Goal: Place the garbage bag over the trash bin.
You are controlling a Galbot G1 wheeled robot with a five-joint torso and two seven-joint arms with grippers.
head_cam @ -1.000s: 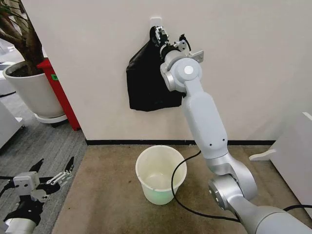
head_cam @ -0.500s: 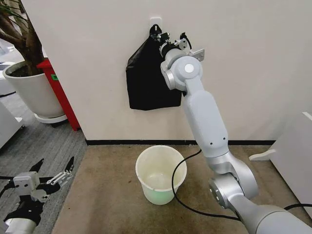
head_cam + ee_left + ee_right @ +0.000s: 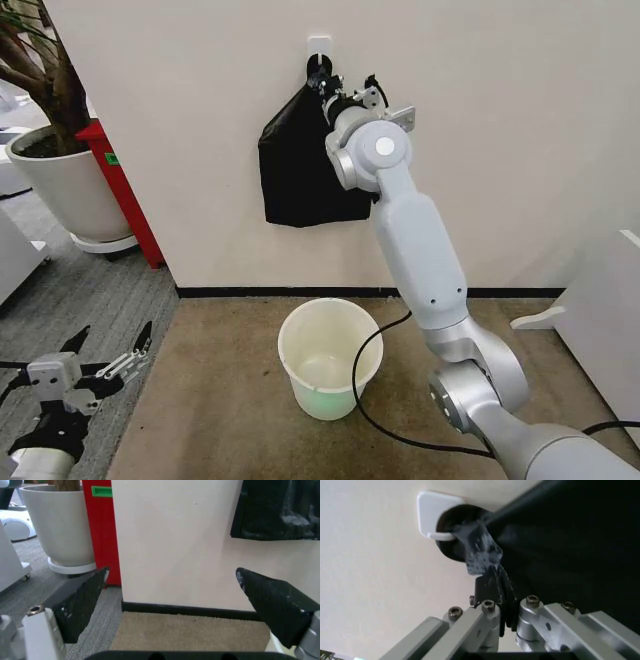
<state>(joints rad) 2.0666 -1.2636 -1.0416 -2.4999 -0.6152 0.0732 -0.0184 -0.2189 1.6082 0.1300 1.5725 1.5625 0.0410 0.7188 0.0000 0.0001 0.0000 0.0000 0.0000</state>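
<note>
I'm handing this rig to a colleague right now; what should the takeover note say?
Right pincer: raised at the white wall hook, shut on the garbage bag, pinching its top strip.
Left pincer: low at the robot's left, open, holding nothing.
Trash bin: upright on the carpet below the bag, unlined.
Done: bag gripped.
Left: take it off the hook, open it, fit it over the bin.
</note>
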